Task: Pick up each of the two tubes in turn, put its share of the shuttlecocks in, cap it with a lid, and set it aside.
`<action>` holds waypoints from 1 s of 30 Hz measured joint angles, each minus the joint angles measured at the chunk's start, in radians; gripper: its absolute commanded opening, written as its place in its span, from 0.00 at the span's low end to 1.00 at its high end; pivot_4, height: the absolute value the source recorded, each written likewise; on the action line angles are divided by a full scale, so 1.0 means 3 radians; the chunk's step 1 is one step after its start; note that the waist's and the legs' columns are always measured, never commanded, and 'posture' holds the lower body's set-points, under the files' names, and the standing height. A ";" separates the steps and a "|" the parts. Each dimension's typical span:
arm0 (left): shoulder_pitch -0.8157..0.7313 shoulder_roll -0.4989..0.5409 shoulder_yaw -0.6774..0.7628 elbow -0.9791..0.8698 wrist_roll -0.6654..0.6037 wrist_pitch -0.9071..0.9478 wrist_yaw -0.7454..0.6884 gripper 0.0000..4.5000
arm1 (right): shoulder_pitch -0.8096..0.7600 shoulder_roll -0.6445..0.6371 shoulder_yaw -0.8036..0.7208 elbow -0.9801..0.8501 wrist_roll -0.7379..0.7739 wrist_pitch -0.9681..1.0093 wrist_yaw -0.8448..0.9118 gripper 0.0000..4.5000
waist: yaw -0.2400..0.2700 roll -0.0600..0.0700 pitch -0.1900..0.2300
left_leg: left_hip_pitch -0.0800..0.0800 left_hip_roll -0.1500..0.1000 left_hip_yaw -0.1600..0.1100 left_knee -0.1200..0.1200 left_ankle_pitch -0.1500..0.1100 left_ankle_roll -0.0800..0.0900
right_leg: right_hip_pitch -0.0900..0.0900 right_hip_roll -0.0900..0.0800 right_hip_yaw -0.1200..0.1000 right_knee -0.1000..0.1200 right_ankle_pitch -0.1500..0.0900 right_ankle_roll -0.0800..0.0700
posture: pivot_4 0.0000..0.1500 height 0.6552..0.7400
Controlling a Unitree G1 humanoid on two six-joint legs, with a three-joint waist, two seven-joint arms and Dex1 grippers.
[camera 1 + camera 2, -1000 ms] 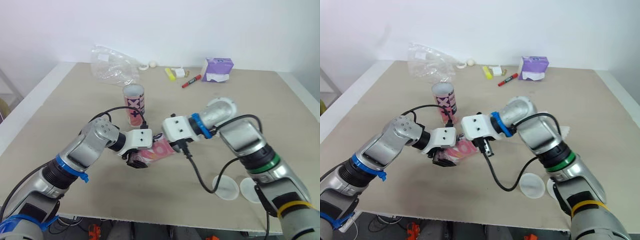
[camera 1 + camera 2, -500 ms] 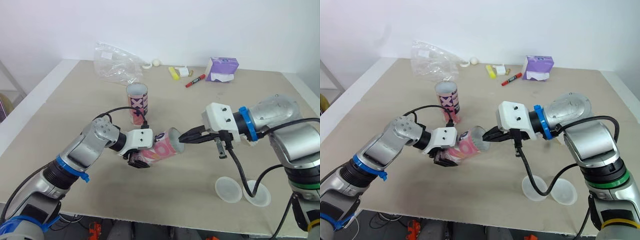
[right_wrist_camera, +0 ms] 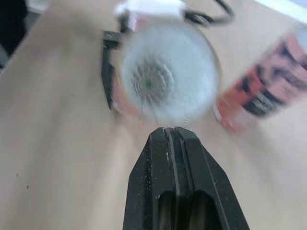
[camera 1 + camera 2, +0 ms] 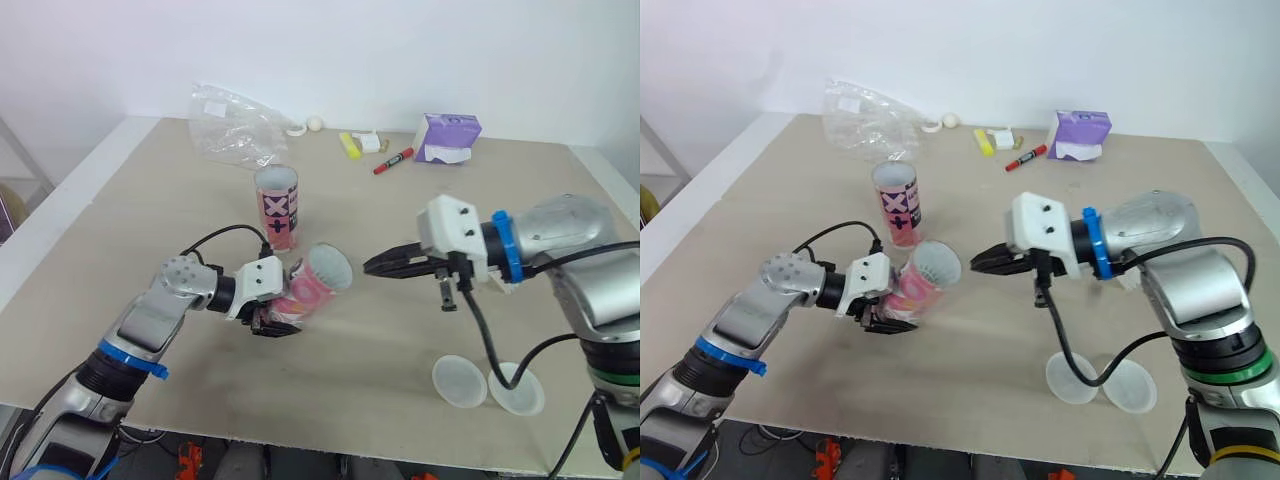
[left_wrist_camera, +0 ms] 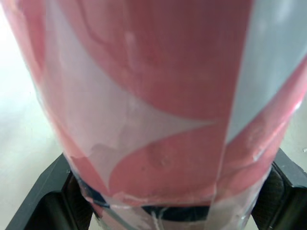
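Note:
My left gripper (image 4: 279, 314) is shut on a pink and white tube (image 4: 308, 285), held tilted just above the table with its open mouth (image 4: 329, 267) turned toward my right gripper. In the right wrist view, white shuttlecock feathers (image 3: 163, 79) show inside that mouth. My right gripper (image 4: 371, 266) hovers a short way to the right of the mouth, fingers (image 3: 170, 143) shut and empty. A second pink tube (image 4: 277, 207) stands upright and open behind the held one. Two translucent lids (image 4: 459, 381) (image 4: 517, 388) lie flat near the front right edge.
A crumpled clear plastic bag (image 4: 235, 130) lies at the back left. Along the back edge are a white ball (image 4: 315, 124), a yellow item (image 4: 345, 146), a red marker (image 4: 395, 161) and a purple box (image 4: 447, 138).
My right gripper has drawn back to the right, away from the tube's mouth. My left gripper has pulled the tube slightly left and tipped its mouth higher.

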 measured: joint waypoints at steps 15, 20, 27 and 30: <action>0.0153 -0.0966 0.0019 0.0848 -0.0363 -0.0886 0.0020 0.84 | 0.1549 -0.0688 -0.0712 -0.0291 0.0208 0.0190 0.0004 0.02 | 0.0045 0.0000 0.0011 | -0.0024 -0.0009 -0.0012 0.0001 -0.0004 -0.0003 | -0.0011 0.0000 -0.0008 -0.0002 -0.0002 0.0023 | 1.00 1.00; 0.0004 -0.1166 -0.0093 0.1282 -0.0208 -0.1396 -0.0031 0.84 | 0.1813 -0.0754 -0.0891 -0.0433 0.0223 0.0190 -0.0033 0.02 | 0.0041 0.0001 0.0012 | -0.0020 -0.0009 -0.0011 0.0004 -0.0003 -0.0004 | -0.0007 0.0001 -0.0007 -0.0003 -0.0002 0.0011 | 1.00 1.00; -0.0131 -0.1287 -0.0184 0.1673 -0.0076 -0.1964 -0.0141 0.84 | 0.2082 -0.0929 -0.1066 -0.0490 0.0247 0.0215 -0.0010 0.02 | 0.0047 0.0001 0.0012 | -0.0020 -0.0010 -0.0013 0.0005 -0.0003 -0.0004 | -0.0004 0.0000 -0.0006 -0.0004 0.0003 0.0026 | 1.00 1.00; -0.0169 -0.1317 -0.0193 0.1765 -0.0076 -0.2033 -0.0169 0.84 | 0.2163 -0.1018 -0.1073 -0.0484 0.0242 0.0230 0.0012 0.15 | 0.0048 0.0002 0.0011 | -0.0020 -0.0012 -0.0014 0.0006 -0.0003 -0.0004 | -0.0002 -0.0001 -0.0006 -0.0004 0.0002 0.0026 | 1.00 1.00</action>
